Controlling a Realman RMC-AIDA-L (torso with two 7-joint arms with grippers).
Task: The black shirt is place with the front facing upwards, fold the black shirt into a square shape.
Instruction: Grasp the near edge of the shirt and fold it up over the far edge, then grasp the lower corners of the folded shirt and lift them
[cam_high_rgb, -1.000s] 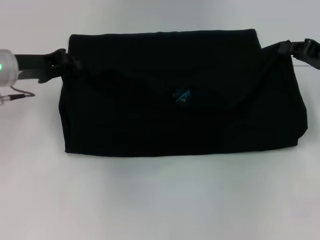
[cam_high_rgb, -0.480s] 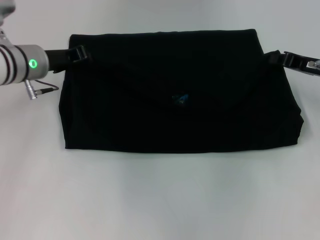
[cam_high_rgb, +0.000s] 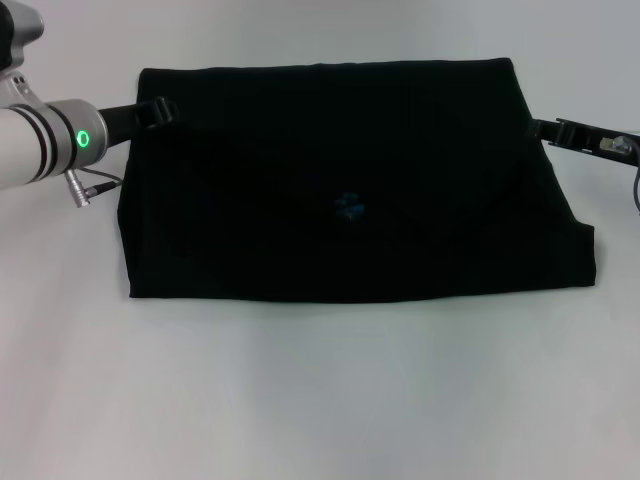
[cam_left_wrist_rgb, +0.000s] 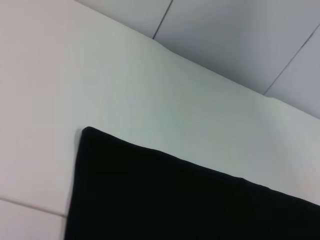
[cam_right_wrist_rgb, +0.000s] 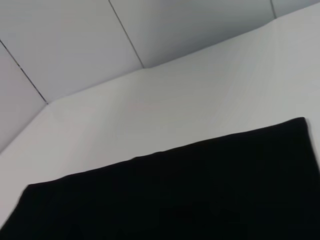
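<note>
We see a white table (cam_high_rgb: 320, 400) with the shirt (cam_high_rgb: 350, 180) lying flat across its middle, folded into a wide black rectangle, a small blue label (cam_high_rgb: 349, 207) showing near its centre. Our left gripper (cam_high_rgb: 150, 111) sits at the shirt's far left corner and our right gripper (cam_high_rgb: 560, 130) just off its right edge. We cannot tell how either pair of jaws stands.

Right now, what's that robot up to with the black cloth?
It is folding a black shirt on a white table. The shirt lies folded into a wide rectangle, not yet a square. The left gripper is at the shirt's far left corner and the right gripper beside its right edge.
</note>
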